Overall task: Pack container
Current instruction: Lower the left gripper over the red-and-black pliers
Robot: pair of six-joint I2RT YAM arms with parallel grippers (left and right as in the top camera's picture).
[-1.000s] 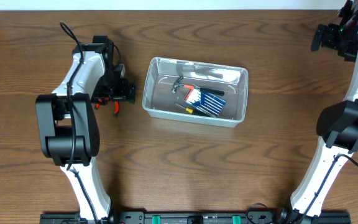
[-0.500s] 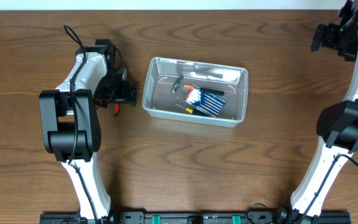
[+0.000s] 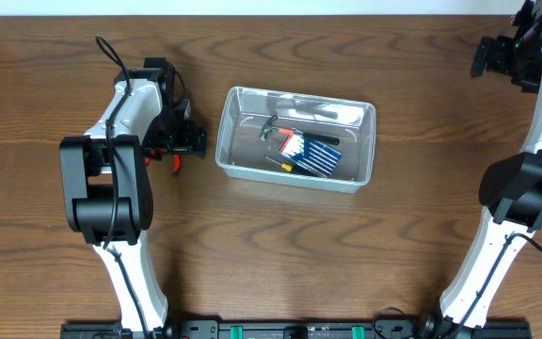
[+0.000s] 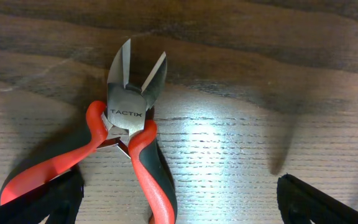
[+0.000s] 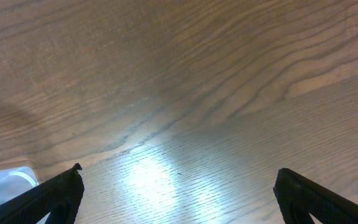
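The clear plastic container [image 3: 370, 151] sits mid-table and holds a blue screwdriver-set case [image 3: 310, 153] and a small hammer-like tool [image 3: 269, 128]. Red-and-black cutting pliers [image 4: 126, 118] lie on the wood left of the container; they also show in the overhead view [image 3: 172, 162]. My left gripper [image 4: 179, 199] is open, fingers spread wide on either side of the pliers' right handle, low over the table. My right gripper [image 5: 176, 193] is open and empty at the far right back corner [image 3: 497, 52], with a corner of the container [image 5: 2, 183] at its view's left edge.
Brown wooden table [image 3: 280, 254]. The arm bases stand at the front left and front right of the table.
My left arm lowered slightly toward the table between the earliest frame and now. The right arm has not moved.
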